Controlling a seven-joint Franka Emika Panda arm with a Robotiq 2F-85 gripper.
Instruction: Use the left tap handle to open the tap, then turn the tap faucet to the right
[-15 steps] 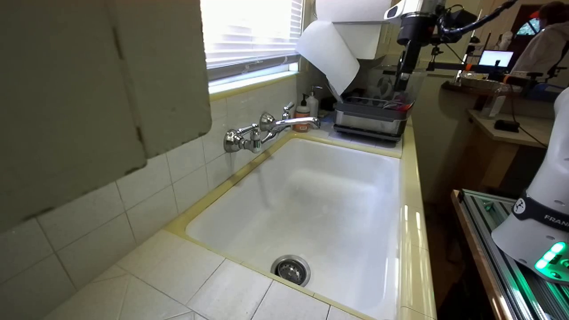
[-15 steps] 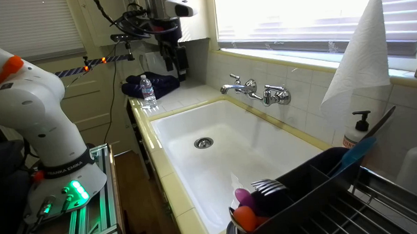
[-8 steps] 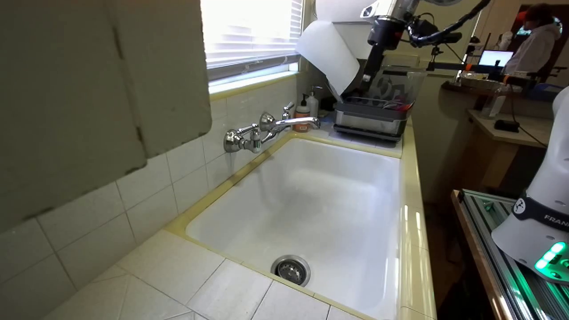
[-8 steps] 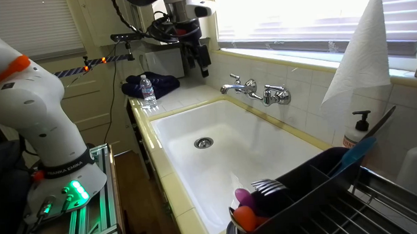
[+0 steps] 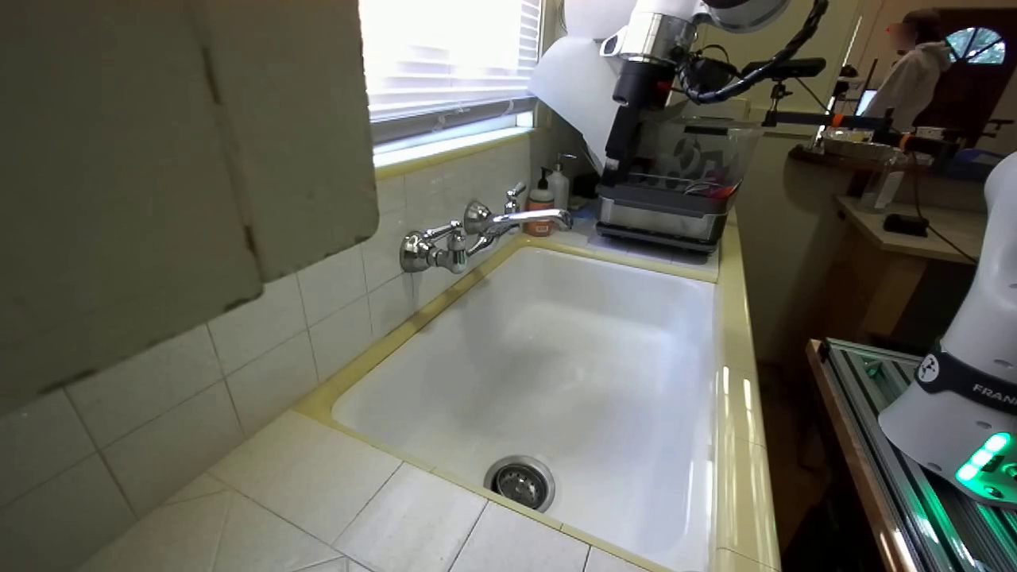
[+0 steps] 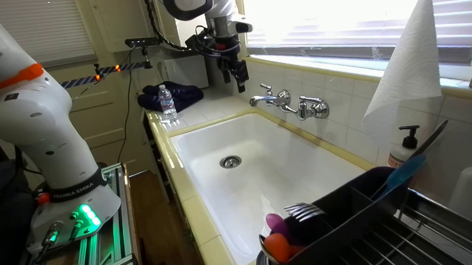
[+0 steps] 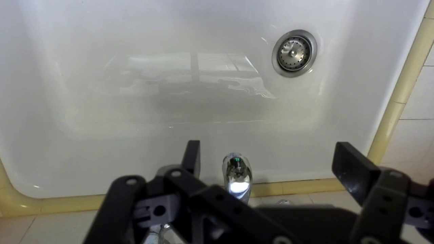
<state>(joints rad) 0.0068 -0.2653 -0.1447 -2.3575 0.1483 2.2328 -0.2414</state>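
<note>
A chrome wall tap has its spout (image 5: 532, 218) pointing out over the white sink (image 5: 604, 381); the spout also shows in an exterior view (image 6: 263, 100) and the wrist view (image 7: 237, 176). The left handle (image 5: 445, 245) has a lever beside the spout; it shows behind the spout in an exterior view (image 6: 266, 88). The right handle (image 6: 309, 105) is on the other side. My gripper (image 7: 268, 154) is open and empty, above the tap and apart from it. In the wrist view the spout shows between the fingers (image 5: 613, 171) (image 6: 234, 84); the left handle is mostly hidden. It also shows in both exterior views.
A dish rack (image 5: 659, 214) with utensils and soap bottles (image 5: 540, 206) stand at one sink end. A water bottle (image 6: 168, 103) and dark cloth (image 6: 186, 93) lie at the other. A paper towel (image 6: 406, 61) hangs by the window. A cabinet (image 5: 175, 159) overhangs the counter.
The arm has moved toward the wall and the tap, and the gripper has come slightly lower. The tap has not visibly moved. The person in the background has shifted.
</note>
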